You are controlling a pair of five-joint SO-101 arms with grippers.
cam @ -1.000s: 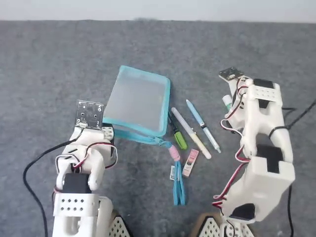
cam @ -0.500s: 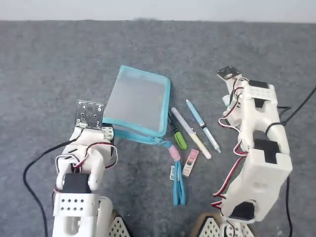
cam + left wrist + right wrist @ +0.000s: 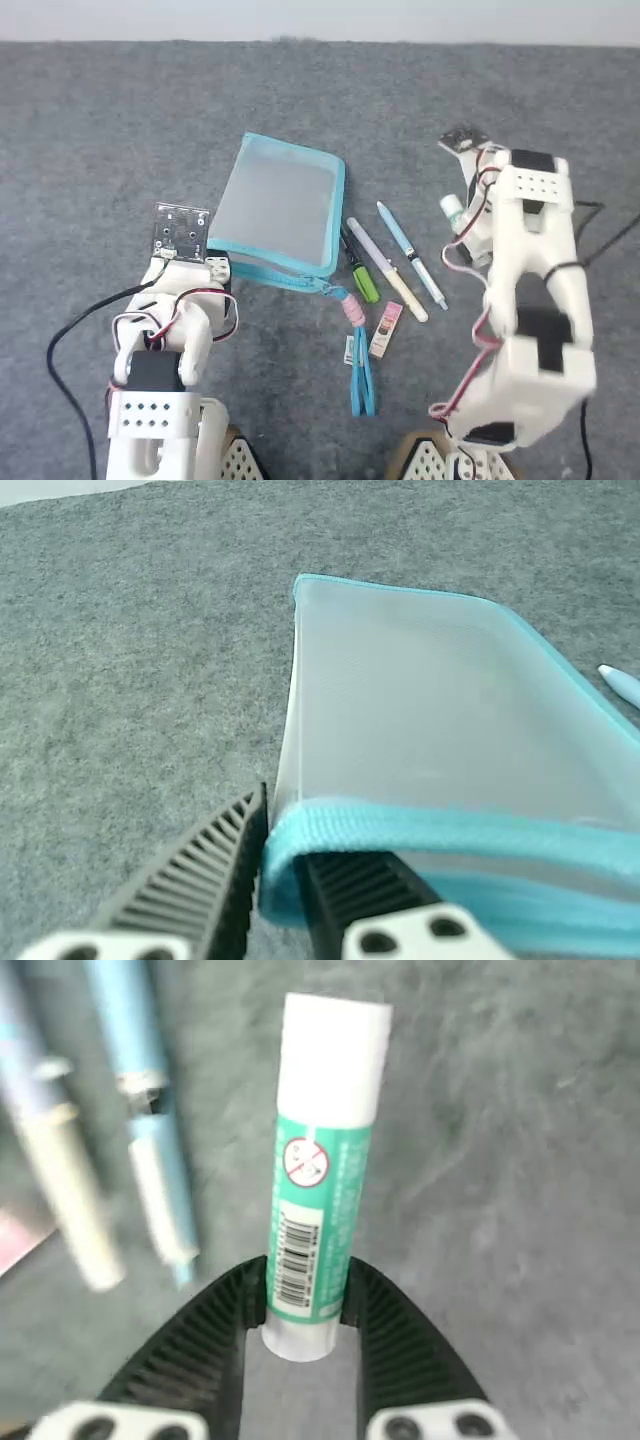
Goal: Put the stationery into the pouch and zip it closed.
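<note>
The translucent pouch [image 3: 280,205] with teal trim lies flat on the grey mat. My left gripper [image 3: 285,830] is shut on the teal edge at its near left corner [image 3: 222,262]. To the right, my right gripper [image 3: 305,1280] is shut on the lower end of a green-and-white glue stick [image 3: 325,1150] [image 3: 451,208], which the high view places beside the pens. Between the pouch and the right arm lie a white pen [image 3: 385,268], a blue pen [image 3: 410,253], a green highlighter [image 3: 362,280] and a pink eraser [image 3: 386,328].
A teal strap [image 3: 360,372] with a pink zipper pull [image 3: 353,308] trails from the pouch's opening toward the front. The blue pen [image 3: 140,1110] and white pen [image 3: 55,1160] lie close to the held glue stick. The grey mat [image 3: 120,120] is bare to the left and back.
The right arm has shifted a little with the glue stick held in its gripper. The left arm and the pouch have stayed still.
</note>
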